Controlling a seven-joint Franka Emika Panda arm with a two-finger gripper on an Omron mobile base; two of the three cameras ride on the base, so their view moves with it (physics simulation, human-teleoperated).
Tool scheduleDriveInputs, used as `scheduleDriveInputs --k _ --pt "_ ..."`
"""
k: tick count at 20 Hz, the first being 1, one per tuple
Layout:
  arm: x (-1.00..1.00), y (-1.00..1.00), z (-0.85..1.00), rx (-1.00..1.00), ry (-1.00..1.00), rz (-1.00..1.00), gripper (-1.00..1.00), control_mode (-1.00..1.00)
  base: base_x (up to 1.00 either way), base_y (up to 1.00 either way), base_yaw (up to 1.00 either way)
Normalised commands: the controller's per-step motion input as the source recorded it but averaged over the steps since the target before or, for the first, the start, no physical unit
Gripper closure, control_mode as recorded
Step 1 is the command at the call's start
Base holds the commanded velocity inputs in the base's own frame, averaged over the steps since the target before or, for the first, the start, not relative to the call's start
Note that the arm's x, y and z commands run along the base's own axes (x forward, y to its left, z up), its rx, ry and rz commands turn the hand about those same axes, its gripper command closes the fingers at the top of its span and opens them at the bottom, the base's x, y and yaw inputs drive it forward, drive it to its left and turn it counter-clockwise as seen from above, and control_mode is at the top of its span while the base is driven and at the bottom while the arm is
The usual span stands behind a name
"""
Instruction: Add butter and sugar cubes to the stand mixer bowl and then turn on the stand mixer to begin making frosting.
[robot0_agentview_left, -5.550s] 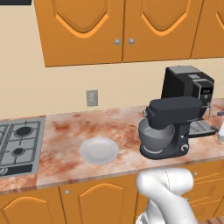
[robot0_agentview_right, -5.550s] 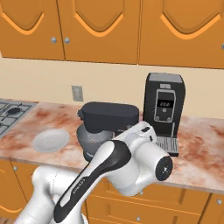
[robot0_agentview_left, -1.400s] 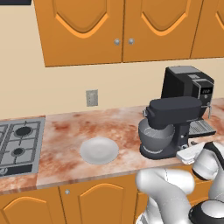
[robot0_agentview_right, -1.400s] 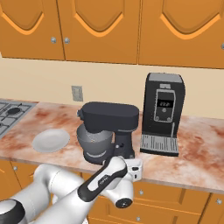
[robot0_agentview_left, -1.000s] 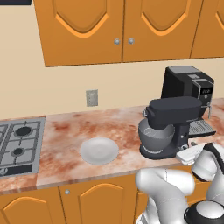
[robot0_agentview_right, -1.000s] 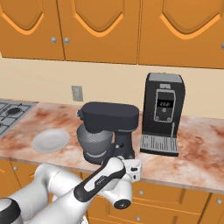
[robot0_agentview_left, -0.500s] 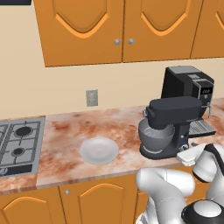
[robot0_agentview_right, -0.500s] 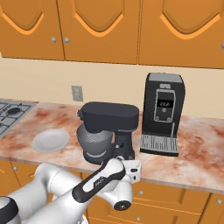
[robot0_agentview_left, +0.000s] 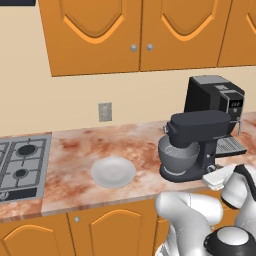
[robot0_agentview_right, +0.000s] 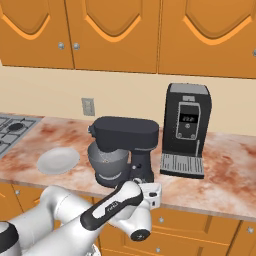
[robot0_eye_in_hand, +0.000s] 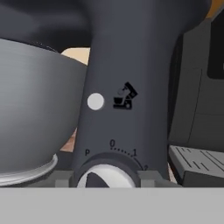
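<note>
The dark grey stand mixer (robot0_agentview_left: 197, 142) (robot0_agentview_right: 127, 145) stands on the counter with its grey metal bowl (robot0_agentview_left: 177, 156) (robot0_agentview_right: 107, 162) (robot0_eye_in_hand: 30, 100) under the head. My gripper (robot0_agentview_left: 214, 176) (robot0_agentview_right: 146, 187) (robot0_eye_in_hand: 106, 178) is at the foot of the mixer's column, at the counter's front edge. In the hand view its fingertips (robot0_eye_in_hand: 64, 177) flank the white speed dial (robot0_eye_in_hand: 106, 175) with a gap on each side. Butter and sugar cubes are hidden from these views.
A flat white plate (robot0_agentview_left: 113, 172) (robot0_agentview_right: 57, 160) lies left of the mixer. A boxy black coffee machine (robot0_agentview_left: 215, 102) (robot0_agentview_right: 187, 127) stands just behind and right of it. A gas hob (robot0_agentview_left: 20, 160) (robot0_agentview_right: 12, 127) sits at the far left.
Since several seconds ago the arm has swung down to the mixer's column. Over the last second the hand has barely shifted in the base views.
</note>
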Motion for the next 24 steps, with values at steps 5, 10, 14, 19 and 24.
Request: scheduleDriveInputs --k 5,10,14,19,24 --pt "0.19 0.11 0.00 0.00 0.01 0.00 1.00 -1.00 0.00 0.00 0.00" --pt "-0.01 0.08 0.00 0.03 0.06 -0.07 1.00 -1.00 0.00 0.00 0.00" --pt "-0.08 0.05 0.00 0.10 0.08 -0.19 1.00 -1.00 0.00 0.00 0.00" --pt "-0.09 0.01 0.00 0.13 0.11 -0.20 1.00 -1.00 0.00 0.00 0.00" --pt "-0.13 0.06 -0.01 0.10 0.16 -0.17 1.00 -1.00 0.00 0.00 0.00"
